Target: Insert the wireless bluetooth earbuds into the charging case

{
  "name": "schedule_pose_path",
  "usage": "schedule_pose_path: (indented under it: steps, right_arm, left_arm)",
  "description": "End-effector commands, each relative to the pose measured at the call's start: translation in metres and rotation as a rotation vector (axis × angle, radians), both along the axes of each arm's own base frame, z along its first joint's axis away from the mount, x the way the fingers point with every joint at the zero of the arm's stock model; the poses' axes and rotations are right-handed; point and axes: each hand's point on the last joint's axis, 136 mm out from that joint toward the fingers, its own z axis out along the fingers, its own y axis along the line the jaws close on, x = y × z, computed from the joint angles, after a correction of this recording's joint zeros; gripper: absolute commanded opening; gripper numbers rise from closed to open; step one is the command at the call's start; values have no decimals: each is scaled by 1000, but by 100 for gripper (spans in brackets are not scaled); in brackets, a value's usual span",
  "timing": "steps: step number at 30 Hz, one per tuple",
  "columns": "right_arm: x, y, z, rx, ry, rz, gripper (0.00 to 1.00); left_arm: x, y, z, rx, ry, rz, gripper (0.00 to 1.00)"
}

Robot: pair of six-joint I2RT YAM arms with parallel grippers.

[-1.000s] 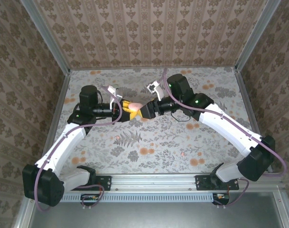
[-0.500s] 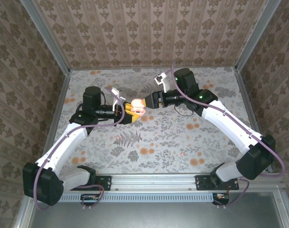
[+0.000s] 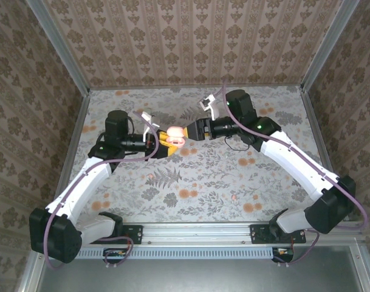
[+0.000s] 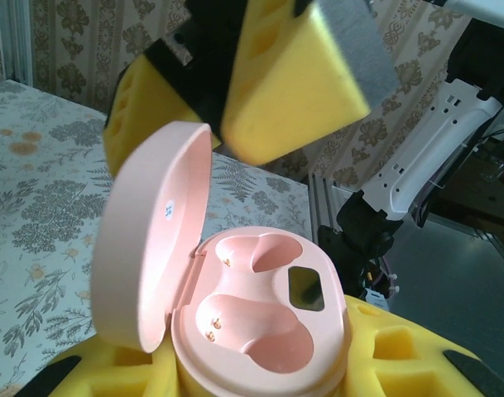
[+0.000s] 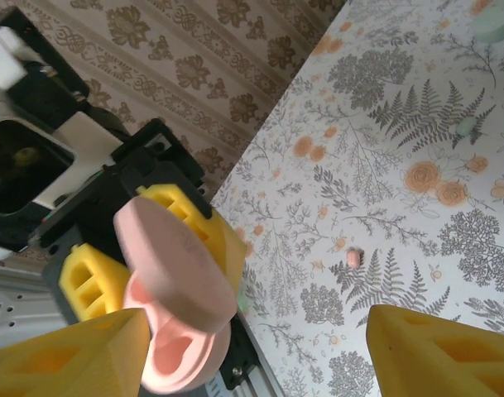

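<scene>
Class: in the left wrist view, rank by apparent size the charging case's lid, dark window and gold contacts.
Largest to smallest:
1. lid
2. dark window
3. gold contacts, mere dots

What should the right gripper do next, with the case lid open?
Probably pull the open right gripper away from the charging case and lower toward the small pink earbud on the table: the left gripper holds the case, lid open, both wells empty.
</scene>
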Motion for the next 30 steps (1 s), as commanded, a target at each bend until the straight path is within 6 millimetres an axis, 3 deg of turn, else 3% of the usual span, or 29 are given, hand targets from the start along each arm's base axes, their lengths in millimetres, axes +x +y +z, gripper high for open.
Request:
schedule_pose_path:
  steps: [1, 9, 13, 18, 21, 22, 30]
  right_arm:
    - [-12, -6, 21, 48, -30, 6, 71]
    - [-15, -8, 22, 48, -27, 3, 71]
    - [-4, -16, 3, -2, 8, -86, 71]
    - [19, -29, -51, -78, 159, -273, 71]
    - [25, -25, -82, -86, 238, -325, 71]
    - [27, -18, -102, -115, 270, -323, 71]
    - [15, 42, -179, -266, 388, -245, 68]
  left_arm:
    - [-1, 2, 6, -24, -18, -20, 13]
    - [5, 4, 6, -23, -3, 0, 13]
    - [9, 10, 5, -21, 8, 23, 12]
    - [12, 23, 6, -16, 14, 90, 11]
    - [14, 35, 2, 16, 16, 162, 9]
    - [14, 39, 0, 28, 20, 182, 9]
    - [4, 61, 0, 28, 52, 244, 10]
